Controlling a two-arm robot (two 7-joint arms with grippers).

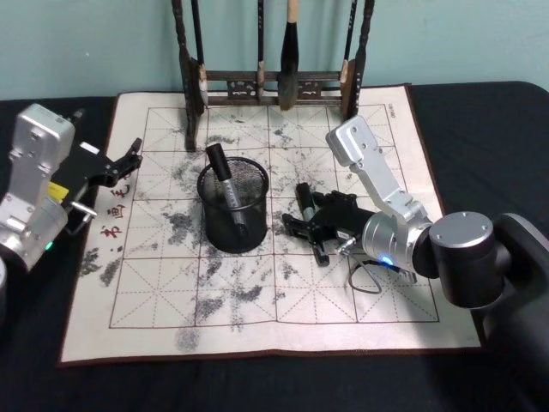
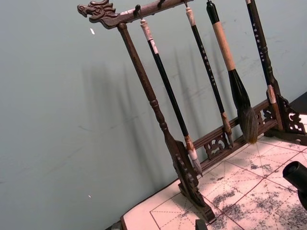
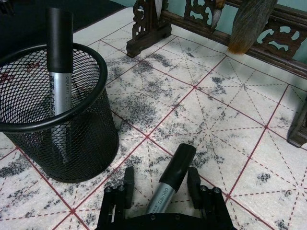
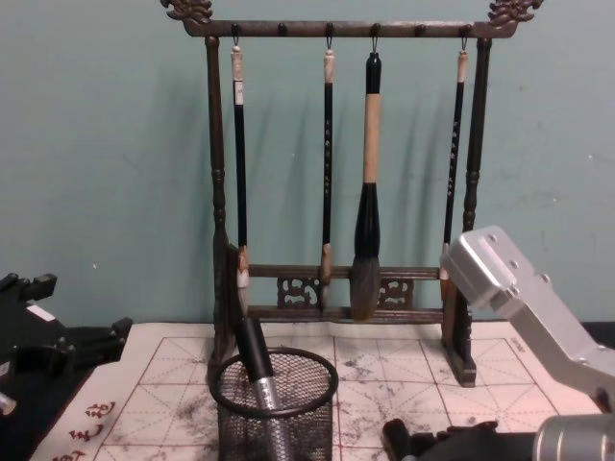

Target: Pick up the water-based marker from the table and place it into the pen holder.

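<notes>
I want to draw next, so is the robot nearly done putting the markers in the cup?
One marker already stands in the mesh pen holder. The right gripper is down on the mat, open either side of a second marker lying there, not lifted yet. Left: grip, lift, drop it in. The left gripper hangs by the mat's left edge.

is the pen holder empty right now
No, a silver marker with a black cap leans inside the pen holder, as the right wrist view shows.
</notes>
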